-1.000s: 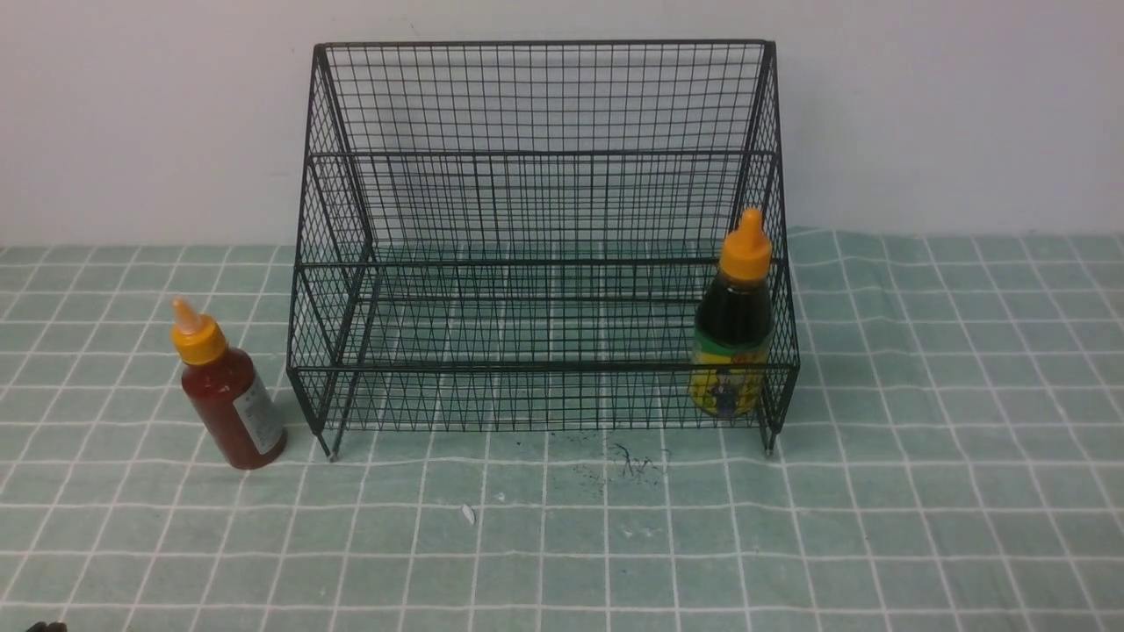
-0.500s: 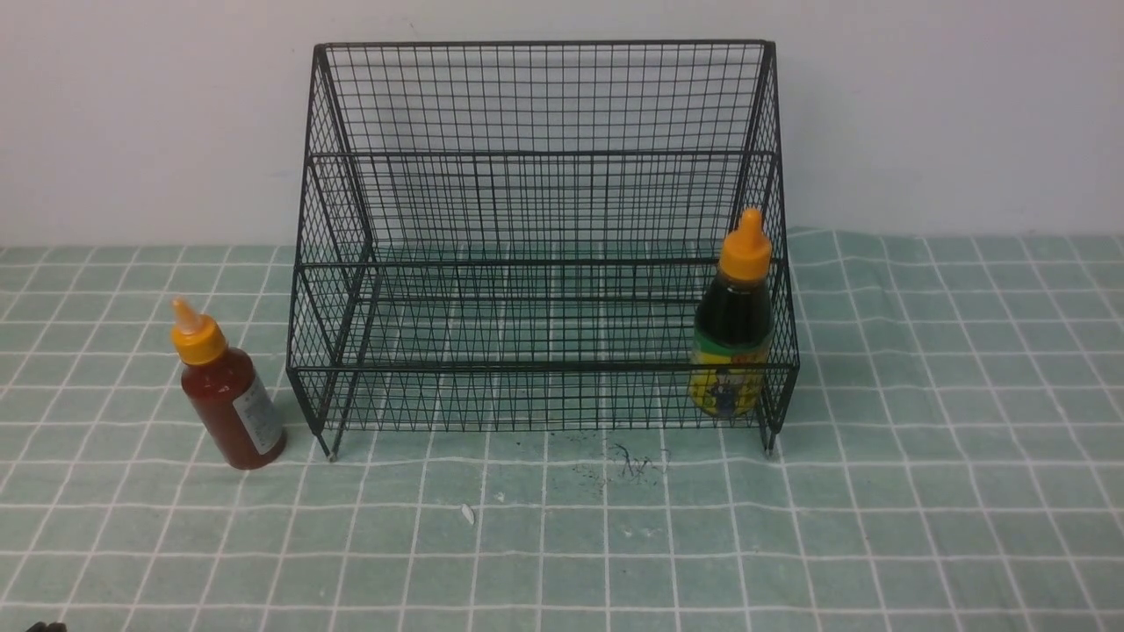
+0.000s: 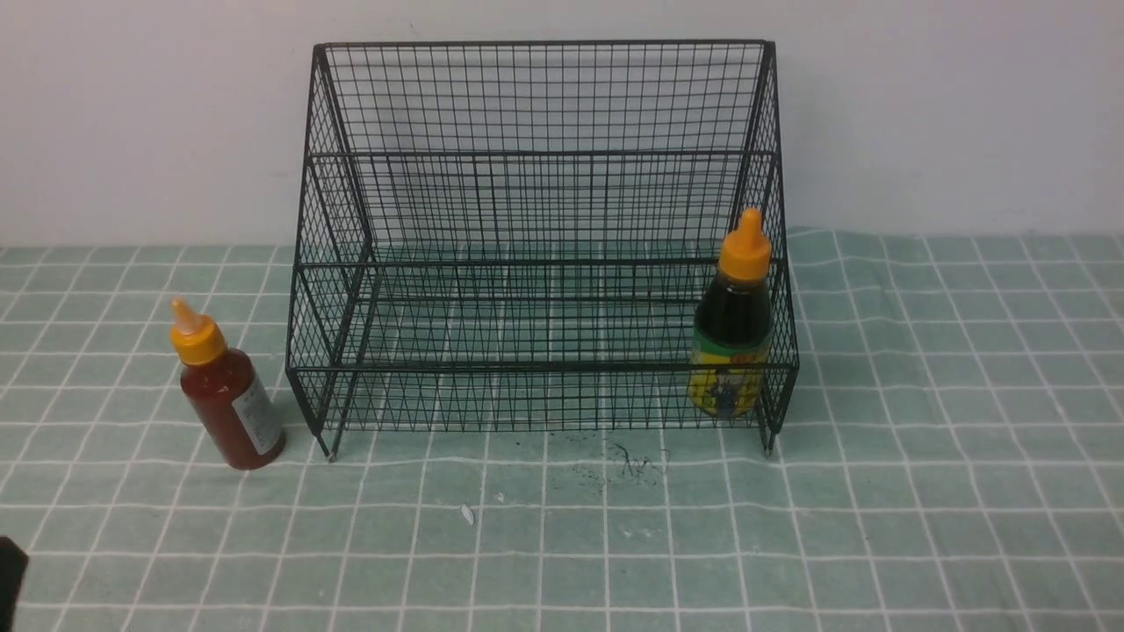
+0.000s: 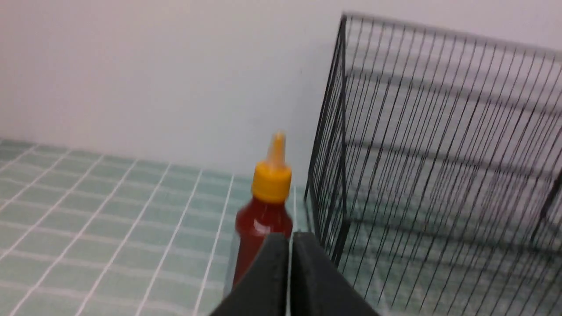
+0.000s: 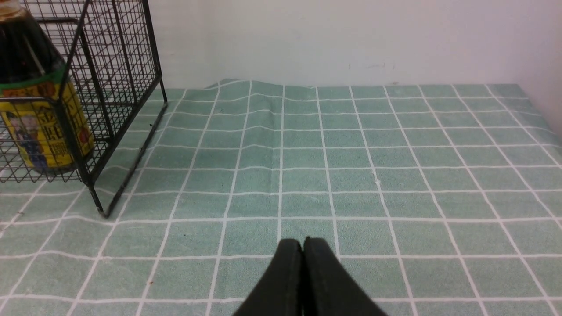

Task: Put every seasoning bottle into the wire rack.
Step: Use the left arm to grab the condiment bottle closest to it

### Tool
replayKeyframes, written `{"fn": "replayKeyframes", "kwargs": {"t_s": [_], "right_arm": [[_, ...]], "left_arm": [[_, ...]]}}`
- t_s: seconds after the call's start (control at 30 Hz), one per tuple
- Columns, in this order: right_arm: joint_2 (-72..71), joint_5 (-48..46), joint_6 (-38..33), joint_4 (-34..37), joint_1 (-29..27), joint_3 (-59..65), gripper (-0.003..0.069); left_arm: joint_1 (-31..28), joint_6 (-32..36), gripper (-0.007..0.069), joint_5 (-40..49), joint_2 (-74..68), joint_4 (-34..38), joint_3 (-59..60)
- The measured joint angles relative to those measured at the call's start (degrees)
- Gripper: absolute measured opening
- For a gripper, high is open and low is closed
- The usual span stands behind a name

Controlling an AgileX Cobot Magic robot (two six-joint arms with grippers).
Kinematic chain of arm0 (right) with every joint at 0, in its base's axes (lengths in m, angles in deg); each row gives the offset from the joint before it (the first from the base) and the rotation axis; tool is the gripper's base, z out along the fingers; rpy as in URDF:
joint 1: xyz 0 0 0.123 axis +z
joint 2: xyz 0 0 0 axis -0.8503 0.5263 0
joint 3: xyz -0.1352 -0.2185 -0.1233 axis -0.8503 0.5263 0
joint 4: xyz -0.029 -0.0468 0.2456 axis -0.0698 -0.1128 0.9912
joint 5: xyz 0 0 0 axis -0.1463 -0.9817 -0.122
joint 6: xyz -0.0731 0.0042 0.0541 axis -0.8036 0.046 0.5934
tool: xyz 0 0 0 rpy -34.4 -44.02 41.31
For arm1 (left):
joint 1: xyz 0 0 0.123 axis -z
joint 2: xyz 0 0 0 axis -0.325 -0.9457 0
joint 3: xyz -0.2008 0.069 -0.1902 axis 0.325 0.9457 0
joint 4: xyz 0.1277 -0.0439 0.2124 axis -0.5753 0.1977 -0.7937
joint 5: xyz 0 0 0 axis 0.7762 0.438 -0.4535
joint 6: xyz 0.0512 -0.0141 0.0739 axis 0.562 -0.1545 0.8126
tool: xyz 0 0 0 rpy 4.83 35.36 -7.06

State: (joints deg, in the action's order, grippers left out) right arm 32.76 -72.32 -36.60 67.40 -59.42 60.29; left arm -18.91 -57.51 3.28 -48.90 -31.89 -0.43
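Observation:
The slim red-sauce bottle (image 3: 226, 395) with an orange nozzle cap stands on the cloth just left of the black wire rack (image 3: 540, 158). The squat dark-sauce bottle (image 3: 733, 338) with a yellow-green label stands inside the rack's lower tier at its right end. My left gripper (image 4: 290, 239) is shut and empty, a little short of the red bottle (image 4: 262, 219), with the rack's side (image 4: 333, 145) beside it. A dark bit of that arm (image 3: 9, 575) shows at the front view's lower left edge. My right gripper (image 5: 303, 243) is shut and empty over bare cloth, right of the rack (image 5: 118, 66) and dark bottle (image 5: 41, 114).
A green checked cloth (image 3: 922, 491) covers the table, with a white wall (image 3: 948, 105) close behind the rack. Dark smudges (image 3: 628, 461) and a small white fleck (image 3: 468, 514) mark the cloth in front of the rack.
A dark part of the left arm has come further into the front view's lower left corner. Both bottles and the rack have not moved.

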Motion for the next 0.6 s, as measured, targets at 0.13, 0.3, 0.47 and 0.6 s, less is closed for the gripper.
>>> {"fn": "replayKeyframes", "kwargs": {"t_s": [0.13, 0.3, 0.47, 0.6], "right_arm": [[0.0, 0.0, 0.0, 0.0, 0.0, 0.0, -0.0015], [0.0, 0.0, 0.0, 0.0, 0.0, 0.0, -0.0015], [0.0, 0.0, 0.0, 0.0, 0.0, 0.0, -0.0015], [0.0, 0.0, 0.0, 0.0, 0.0, 0.0, -0.0015]], "left_arm": [[0.0, -3.3, -0.0006, -12.0, 0.0, 6.0, 0.0], [0.0, -9.1, -0.0006, -27.9, -0.9, 6.9, -5.5], [0.0, -9.5, -0.0006, -7.9, -11.3, -4.4, -23.0], [0.0, -9.5, -0.0006, 17.1, -24.3, -9.4, -37.0]]}}
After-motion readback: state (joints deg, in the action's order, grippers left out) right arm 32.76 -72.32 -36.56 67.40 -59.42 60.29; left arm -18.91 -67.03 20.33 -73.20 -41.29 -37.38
